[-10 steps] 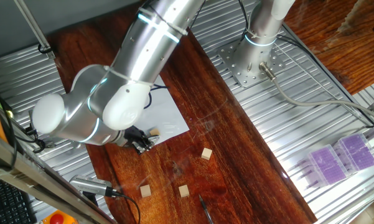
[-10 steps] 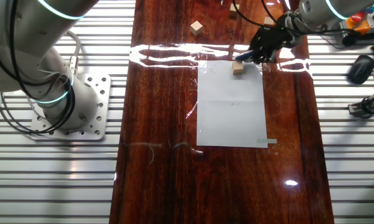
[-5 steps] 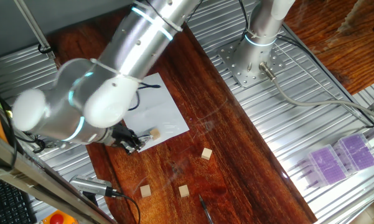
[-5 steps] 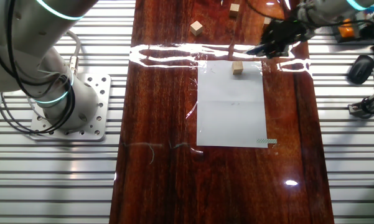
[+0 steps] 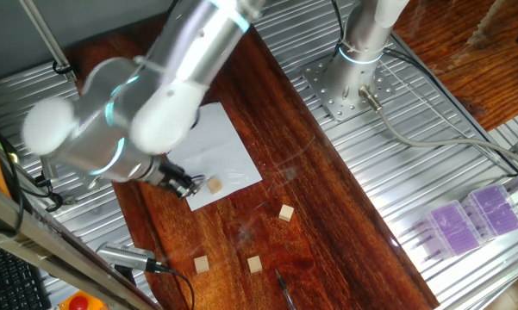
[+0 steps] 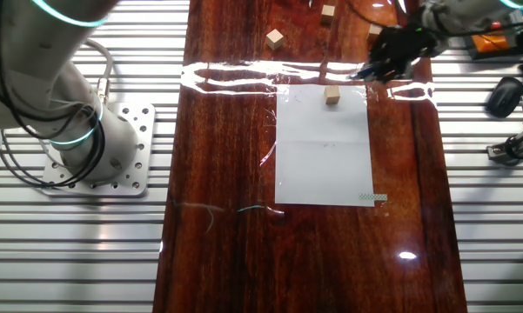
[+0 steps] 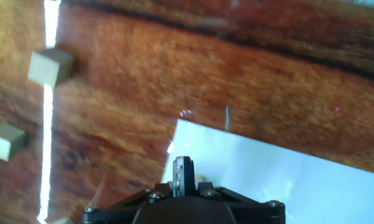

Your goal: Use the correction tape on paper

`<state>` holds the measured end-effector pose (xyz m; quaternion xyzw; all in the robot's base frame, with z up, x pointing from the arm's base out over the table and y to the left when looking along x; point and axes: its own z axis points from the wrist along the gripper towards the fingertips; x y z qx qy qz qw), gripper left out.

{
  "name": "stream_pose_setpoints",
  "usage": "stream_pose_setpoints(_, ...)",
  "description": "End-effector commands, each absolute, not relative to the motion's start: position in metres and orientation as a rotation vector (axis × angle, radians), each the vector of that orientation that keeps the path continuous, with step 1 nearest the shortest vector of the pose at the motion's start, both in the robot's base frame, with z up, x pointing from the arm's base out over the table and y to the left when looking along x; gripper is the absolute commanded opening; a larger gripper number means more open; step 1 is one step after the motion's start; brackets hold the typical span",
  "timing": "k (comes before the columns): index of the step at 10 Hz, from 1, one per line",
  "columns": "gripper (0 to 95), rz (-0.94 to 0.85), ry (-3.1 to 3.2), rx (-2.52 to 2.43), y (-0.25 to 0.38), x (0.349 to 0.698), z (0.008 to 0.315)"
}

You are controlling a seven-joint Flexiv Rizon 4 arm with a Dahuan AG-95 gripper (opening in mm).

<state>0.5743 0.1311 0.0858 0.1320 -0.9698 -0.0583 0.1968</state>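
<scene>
The white paper (image 6: 324, 148) lies flat on the dark wooden table (image 6: 226, 261), with a tan wooden cube (image 6: 332, 95) on its far end. My gripper (image 6: 387, 61) hangs just beyond the paper's far right corner, apart from that cube. In the hand view the correction tape (image 7: 182, 169) shows edge-on as a thin dark piece with a pale rim, and my gripper (image 7: 182, 186) is shut on it above the paper's corner (image 7: 280, 180). From the opposite side the gripper (image 5: 177, 182) sits at the paper's (image 5: 220, 151) near corner, left of the cube (image 5: 214, 184).
Three loose wooden cubes (image 5: 285, 213) (image 5: 254, 263) (image 5: 202, 264) lie on the wood past the paper, with a thin dark pen (image 5: 281, 286) beyond them. Two of the cubes (image 7: 50, 65) (image 7: 5, 140) show left in the hand view. Ribbed metal decks flank the table; purple boxes (image 5: 470, 220) sit at one side.
My gripper has risen a little by the paper's corner, with only a slight shift sideways. The cube and the paper have stayed put.
</scene>
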Motion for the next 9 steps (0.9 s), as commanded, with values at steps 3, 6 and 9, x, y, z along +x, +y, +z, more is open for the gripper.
stream_pose_setpoints(3,0.0,-0.152,-2.739,0.52,0.105,0.567,0.081)
stream_pose_setpoints(6,0.0,-0.135,-2.784,0.52,0.105,0.567,0.081)
stream_pose_setpoints(9,0.0,-0.125,-2.838,0.486,0.105,0.567,0.081)
